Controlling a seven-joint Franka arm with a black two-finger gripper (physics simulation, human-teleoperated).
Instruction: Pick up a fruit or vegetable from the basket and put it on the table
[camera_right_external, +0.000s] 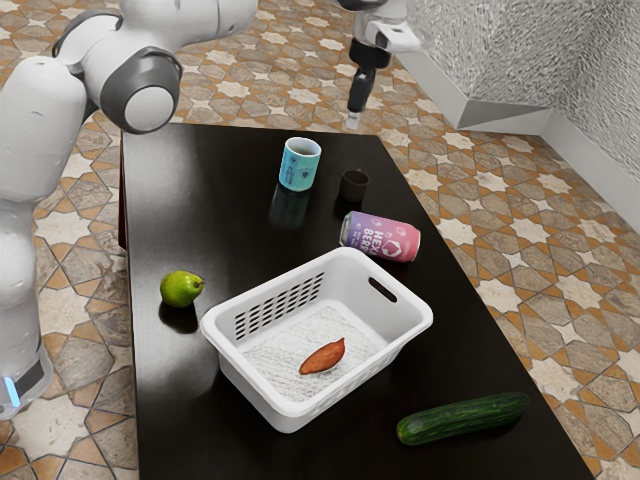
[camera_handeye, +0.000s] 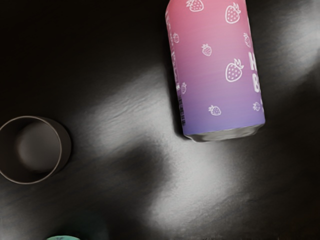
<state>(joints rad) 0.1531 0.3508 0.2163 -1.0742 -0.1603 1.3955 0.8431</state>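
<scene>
The sweet potato (camera_right_external: 323, 356) is seen lying in the basket (camera_right_external: 345, 285), its ends turned to 2 and 8 o'clock in the exterior view. The claw (camera_right_external: 352, 120) is held up high, at 12 o'clock from the basket and well apart from it. How wide it is open cannot be told, and nothing is seen hanging from it.

The first job, it seems, is for the claw to be brought over the basket. If it is moved too low, the can (camera_right_external: 380, 237) at 1 o'clock might be bumped, and it could roll because it lies on its side. The cup (camera_right_external: 354, 187) and the mug (camera_right_external: 300, 165), near 12 o'clock, might be knocked over too.

The rim could be hit on the way down, and the whole basket pushed along. If the sweet potato is gripped near a thin end, it may spin or slip out, as it is narrow and smooth. It may also roll once it is let go on the table (camera_right_external: 220, 220). The pear (camera_right_external: 182, 288) at 10 o'clock and the cucumber (camera_right_external: 463, 418) at 4 o'clock could be picked by mistake (both are out of the basket already).
</scene>
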